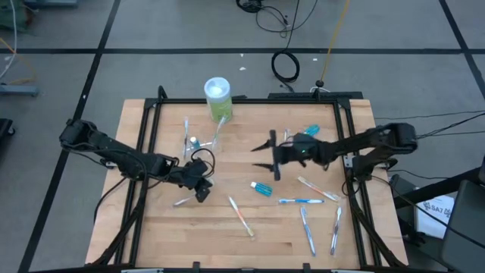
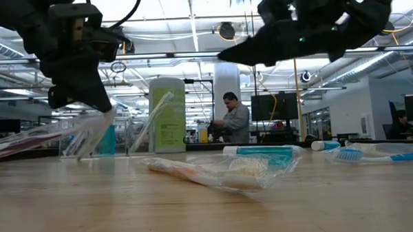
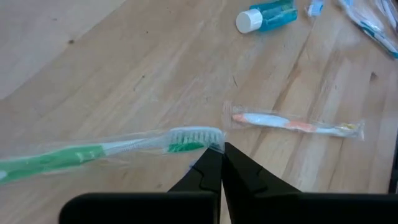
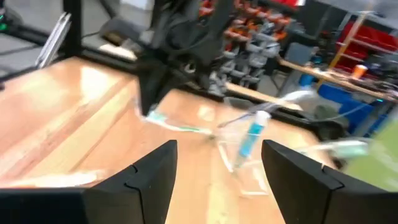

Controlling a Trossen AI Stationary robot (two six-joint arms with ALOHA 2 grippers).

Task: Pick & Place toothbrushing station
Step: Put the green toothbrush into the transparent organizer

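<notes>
My left gripper (image 1: 202, 192) is shut on a green toothbrush (image 3: 81, 155) in a clear wrapper, left of the table's middle. The small clear cup (image 1: 207, 145) stands just beyond it toward the far edge, with toothbrushes and a blue tube (image 4: 252, 138) leaning in it. My right gripper (image 1: 259, 156) hangs open and level above the table's middle. It points toward the cup, with nothing between its fingers (image 4: 155, 177). More wrapped toothbrushes (image 1: 241, 216) (image 1: 301, 201) and blue tubes (image 1: 261, 189) (image 1: 311, 130) lie flat on the wood. My left gripper pinches the end of the clear wrapper (image 3: 217, 142), just past the bristled head, between its two fingertips. The fingers slant down from the table's left side. In the low view the toothbrush (image 2: 49, 135) is lifted off the table and tilted, its handle end lower and toward the table's left.
A tall green container with a white lid (image 1: 218, 97) stands at the far edge behind the cup. Several wrapped toothbrushes (image 1: 307, 231) (image 1: 335, 231) lie at the near right. A black frame rail (image 1: 148, 152) runs along the table's sides. People stand in the room beyond (image 2: 234, 118).
</notes>
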